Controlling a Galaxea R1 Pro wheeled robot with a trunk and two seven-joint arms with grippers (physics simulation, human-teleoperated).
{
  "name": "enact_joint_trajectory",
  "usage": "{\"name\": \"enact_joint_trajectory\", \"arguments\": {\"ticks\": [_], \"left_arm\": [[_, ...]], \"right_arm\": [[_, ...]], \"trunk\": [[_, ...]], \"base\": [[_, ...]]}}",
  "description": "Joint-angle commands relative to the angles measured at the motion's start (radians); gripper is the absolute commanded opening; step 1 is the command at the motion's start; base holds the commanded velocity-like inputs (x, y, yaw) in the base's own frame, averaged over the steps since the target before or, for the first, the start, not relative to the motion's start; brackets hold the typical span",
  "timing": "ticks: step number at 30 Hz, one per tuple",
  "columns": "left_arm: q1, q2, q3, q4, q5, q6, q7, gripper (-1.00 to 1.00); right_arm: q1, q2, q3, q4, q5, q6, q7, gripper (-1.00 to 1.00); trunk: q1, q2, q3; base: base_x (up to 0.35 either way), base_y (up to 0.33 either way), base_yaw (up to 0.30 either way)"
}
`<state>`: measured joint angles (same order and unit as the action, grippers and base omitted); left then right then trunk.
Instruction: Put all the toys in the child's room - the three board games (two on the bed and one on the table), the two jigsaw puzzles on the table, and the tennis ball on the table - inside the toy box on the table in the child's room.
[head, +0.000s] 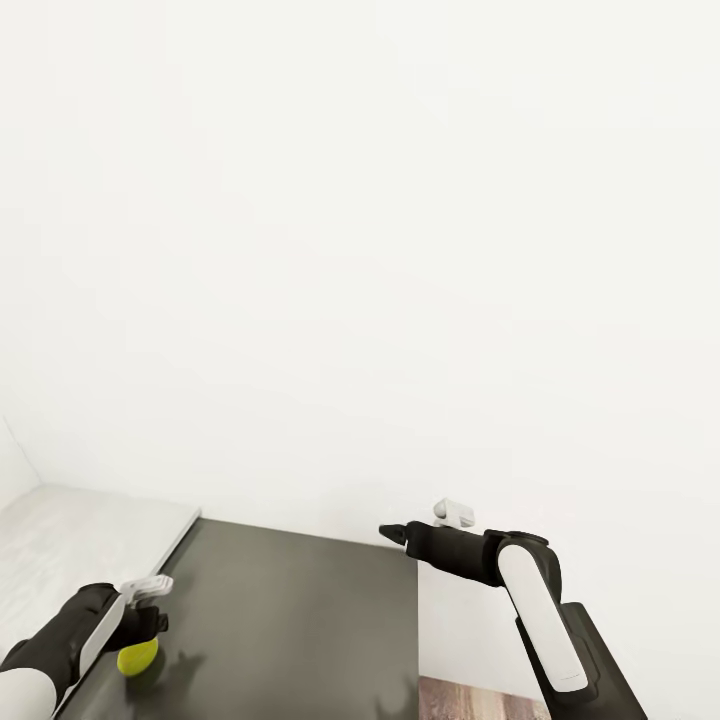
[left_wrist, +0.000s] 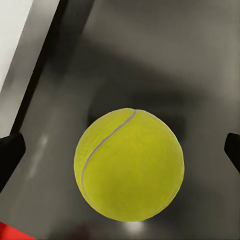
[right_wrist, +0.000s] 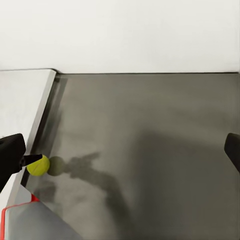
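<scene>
Tennis ball (left_wrist: 129, 164) between left end effector (left_wrist: 120, 150) fingers

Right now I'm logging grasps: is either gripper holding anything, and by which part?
No hold is visible. The yellow-green felt tennis ball sits between the left gripper's spread fingers, gaps showing both sides. The right gripper carries nothing.

A yellow-green tennis ball (left_wrist: 129, 164) with a pale curved seam sits large in the left wrist view, between the 2 dark fingertips (left_wrist: 10, 152) of the left gripper (left_wrist: 120, 155), which stand wide apart and do not touch it. Beneath it lies a glossy dark grey surface (left_wrist: 165, 60) carrying the ball's shadow, with a black edge and a white strip (left_wrist: 17, 30) along one side. A small red patch (left_wrist: 12, 231) shows in one corner.
</scene>
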<state>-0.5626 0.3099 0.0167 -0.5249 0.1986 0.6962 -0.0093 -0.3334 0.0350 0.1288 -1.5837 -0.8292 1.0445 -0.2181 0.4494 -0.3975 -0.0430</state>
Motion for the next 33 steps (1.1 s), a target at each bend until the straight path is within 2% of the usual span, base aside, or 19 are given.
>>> {"name": "enact_joint_trajectory", "arguments": {"ticks": [1,33], "left_arm": [[-0.001,0.0,0.001,-0.001,0.003,0.006,-0.001,1.0],[0.0,-0.002,0.0,-0.001,0.002,0.002,-0.001,1.0]], "right_arm": [[-0.001,0.0,0.0,-0.001,-0.01,0.003,-0.01,1.0],[-0.001,0.0,0.0,-0.001,-0.009,0.003,0.015,1.0]], "trunk": [[0.001,-0.003,-0.004],[0.001,-0.003,-0.05]], "base": [[0.0,0.0,0.0],[0.0,0.0,0.0]]}}
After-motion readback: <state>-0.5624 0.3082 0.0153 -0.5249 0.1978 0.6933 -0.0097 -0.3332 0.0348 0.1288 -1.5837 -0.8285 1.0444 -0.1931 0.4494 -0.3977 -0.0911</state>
